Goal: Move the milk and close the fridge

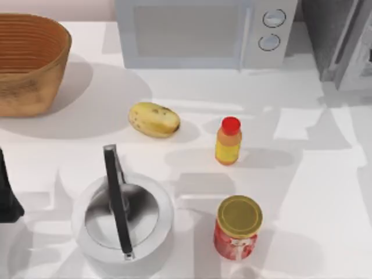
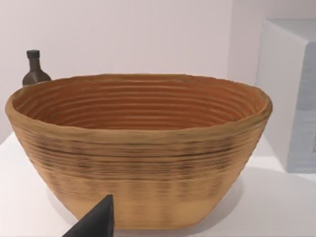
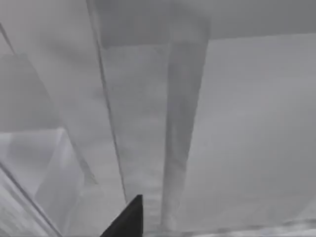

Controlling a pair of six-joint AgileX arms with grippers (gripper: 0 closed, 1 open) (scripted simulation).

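A: Logging the fridge [image 1: 325, 35] first. Standing at the far right corner of the table [image 1: 325, 174], just beside the microwave [image 1: 192, 32].

B: Confirming. Noting the door [image 1: 356, 58] slanting out from the cabinet, so probably hanging ajar and waiting to be pushed shut. Long axis?

A: Judging it upright, cabinet rising from the table, front facing inward across the table from its corner. Seeing the pale door panel and a grey frame bar [image 3: 180, 123] up close in the right wrist view.

B: Meaning the right gripper [image 3: 126, 219] is hovering right at the door, likely placed there for the closing step. Spread or pressed together?

A: Cannot tell. Recording the same for the left gripper [image 2: 94, 224]: cannot tell. Sitting parked at the table's left edge, looking at the basket [image 2: 138, 148], with a dark bottle [image 2: 34, 69] behind it.

B: Locating the milk?

A: Cannot tell where it is sitting; guessing somewhere by the fridge, given the right arm's reach, but not confirming. Pointing direction unrecorded for the same reason.

B: Listing the rest, moving outward. Yellow bottle [image 1: 228, 142] standing mid-table, yellow fruit lying to its left, jar [image 1: 238, 226] nearer the front, kettle [image 1: 122, 221] front left.

A: Agreeing. All well apart from the door's swing, so not expecting any obstruction.
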